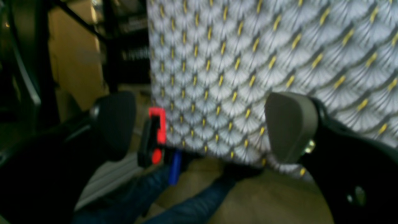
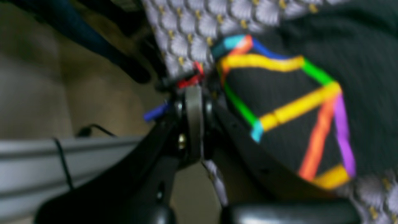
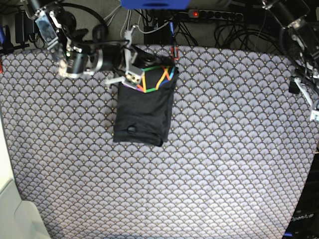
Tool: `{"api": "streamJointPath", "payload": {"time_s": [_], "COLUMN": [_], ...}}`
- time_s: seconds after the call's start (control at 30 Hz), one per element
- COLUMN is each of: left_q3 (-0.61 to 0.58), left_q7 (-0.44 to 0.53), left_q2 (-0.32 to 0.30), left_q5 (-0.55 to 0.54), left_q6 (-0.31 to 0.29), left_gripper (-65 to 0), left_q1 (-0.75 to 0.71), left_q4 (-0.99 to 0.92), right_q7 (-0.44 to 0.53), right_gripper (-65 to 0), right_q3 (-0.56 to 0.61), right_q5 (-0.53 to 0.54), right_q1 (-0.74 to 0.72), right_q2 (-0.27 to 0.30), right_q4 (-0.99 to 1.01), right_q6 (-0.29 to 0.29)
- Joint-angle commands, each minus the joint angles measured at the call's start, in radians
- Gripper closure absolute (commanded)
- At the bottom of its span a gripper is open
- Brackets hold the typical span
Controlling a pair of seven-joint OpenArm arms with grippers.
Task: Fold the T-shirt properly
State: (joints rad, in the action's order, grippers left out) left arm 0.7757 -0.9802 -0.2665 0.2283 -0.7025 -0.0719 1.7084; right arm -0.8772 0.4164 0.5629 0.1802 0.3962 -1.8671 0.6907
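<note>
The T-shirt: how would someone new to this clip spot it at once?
A scallop-patterned cloth covers the whole table. Toward its far edge, by the right gripper, lies the T-shirt, folded into a dark rectangle. It is the only plain black patch, with rainbow lines at its far end.

The dark charcoal-black soft knit T-shirt [image 3: 142, 113] lies folded into a compact upright rectangle in the upper left-centre of the base view, flat on the scallop-patterned cloth. Its top edge shows the rainbow-coloured geometric line print [image 2: 289, 109] (the lower part looks plain dark).
</note>
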Motion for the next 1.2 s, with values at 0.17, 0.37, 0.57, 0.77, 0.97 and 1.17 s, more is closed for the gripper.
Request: {"api": "streamJointPath", "payload": {"time_s": [0.17,0.37,0.57,0.77,0.97,1.17], "left_q3": [0.001,-0.003,0.018,0.018,0.018,0.009], "left_q7": [0.027,0.019,0.017,0.027,0.028,0.031], "left_q2": [-0.099,-0.124,-0.122,-0.104,-0.066,-0.038], "left_q5": [-0.154,-0.197,-0.197,-0.197,-0.197,-0.195], "left_q6": [0.004,0.004,0.004,0.004,0.004,0.004], "left_gripper": [-65.0,-65.0,-57.5,-23.4,-6.5,-3.2], "left_q1": [-0.062,-0.093,-0.104,-0.190,-0.262,-0.322], "left_q4": [-0.026,-0.026,-0.026,-0.028,-0.061,-0.232], "right_q7": [0.020,0.163,0.204,0.206,0.214,0.323], "right_gripper": [-0.2,-0.2,-0.2,-0.2,-0.2,-0.2], "right_q3": [-0.155,-0.337,-0.508,-0.669,-0.815,-0.873], "right_q5": [-0.136,-0.228,-0.237,-0.246,-0.249,-0.252], "right_q1": [0.176,0.376,0.482,0.552,0.548,0.546], "right_q2": [0.013,0.019,0.014,-0.013,-0.036,-0.029], "right_q4": [-0.099,-0.102,-0.096,-0.052,0.131,0.381], "right_q6": [0.007,0.007,0.007,0.007,0.007,0.007]}}
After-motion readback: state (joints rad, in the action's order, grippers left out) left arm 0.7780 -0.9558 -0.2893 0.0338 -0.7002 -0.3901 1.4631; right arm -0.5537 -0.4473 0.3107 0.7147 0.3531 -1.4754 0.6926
